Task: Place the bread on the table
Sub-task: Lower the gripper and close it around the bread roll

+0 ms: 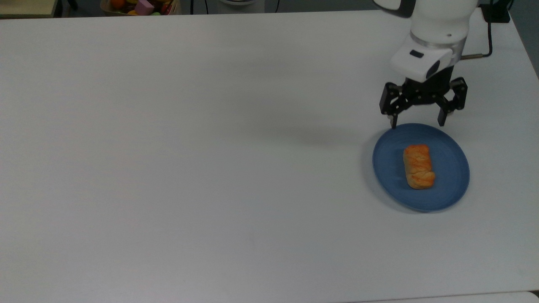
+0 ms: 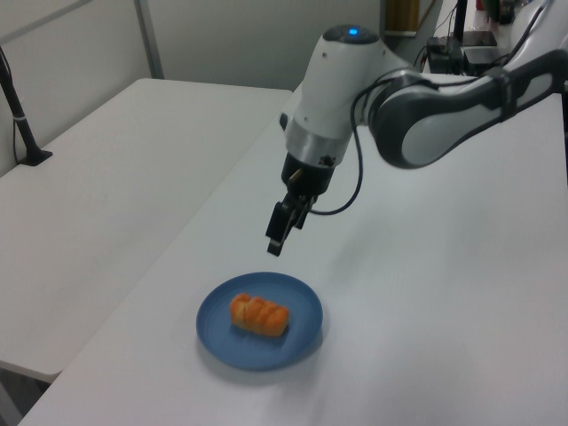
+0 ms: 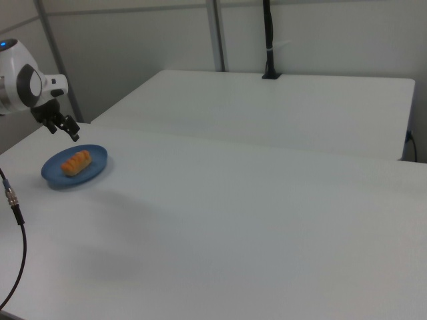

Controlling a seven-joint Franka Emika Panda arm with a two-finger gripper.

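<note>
- Bread (image 1: 418, 166) lies at the middle of the blue plate (image 1: 450, 191), which sits on the white surface (image 1: 210, 168) toward the top view's right. Not yet on the surface itself; task undone.
- Going left to right in the top view: wide bare surface first, then the plate with the bread, with my tool (image 1: 417, 123) just past the plate's far rim, nearer the top view's upper edge.
- Tool state: released, the two fingers spread apart, nothing between them.
- Key relation: the bread lies toward the top view's bottom from my tool, near but not under it. Its long axis runs up-down in the top view. My fingers are spread across the top view's left-right, so they already straddle the short way of the roll. Judgement: a short travel toward the top view's bottom, then a descent, should put one finger on each long flank with no wrist turn.
- Left view: tool (image 2: 276, 242) hangs clearly above the plate's (image 2: 302, 342) far rim, apart from bread (image 2: 259, 315) and plate. The top view cannot settle this height.
- Right view: tool (image 3: 71, 131) just above the plate (image 3: 97, 168) at the right view's left, bread (image 3: 76, 162) below it; a second white table (image 3: 280, 107) stands behind.
- Risk, as judgement: the glazed top may slip; grip low on the flanks.
</note>
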